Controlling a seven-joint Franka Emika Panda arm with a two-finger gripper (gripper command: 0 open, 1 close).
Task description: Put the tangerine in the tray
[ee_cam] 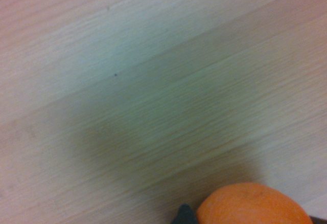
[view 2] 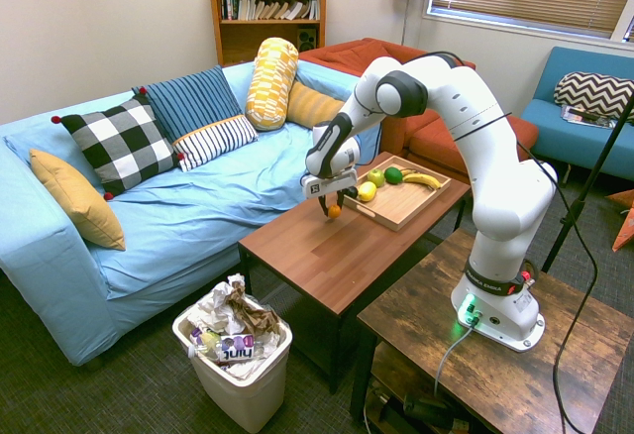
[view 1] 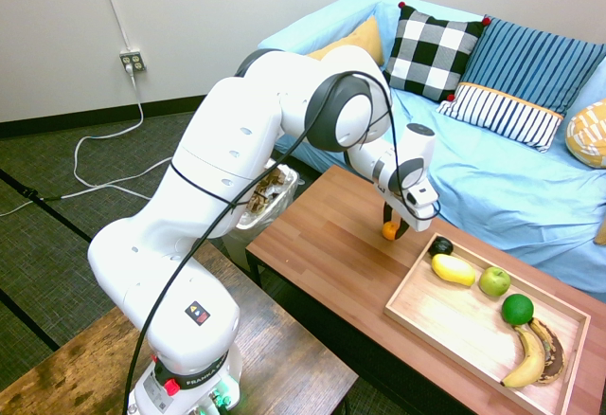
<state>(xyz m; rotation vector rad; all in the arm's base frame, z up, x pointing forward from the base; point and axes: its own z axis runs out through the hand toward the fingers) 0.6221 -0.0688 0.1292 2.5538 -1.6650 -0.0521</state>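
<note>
Tangerine (ee_cam: pixel 253 206) clamped in jaws (view 1: pixel 393 230) above bench (view 1: pixel 322 235), short of tray (view 1: pixel 445 325)'s near corner; could slip or clip rim.

White arm reaching out, claw (view 1: pixel 392 229) pointing straight down, fingers closed in a grip

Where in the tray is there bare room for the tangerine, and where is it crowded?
The tray is bare along its near side, from the corner below the yellow fruit to the bananas. The far rim is crowded: dark fruit, yellow fruit, apple, lime. The gripper has the tangerine over bare tabletop just outside the tray.
</note>
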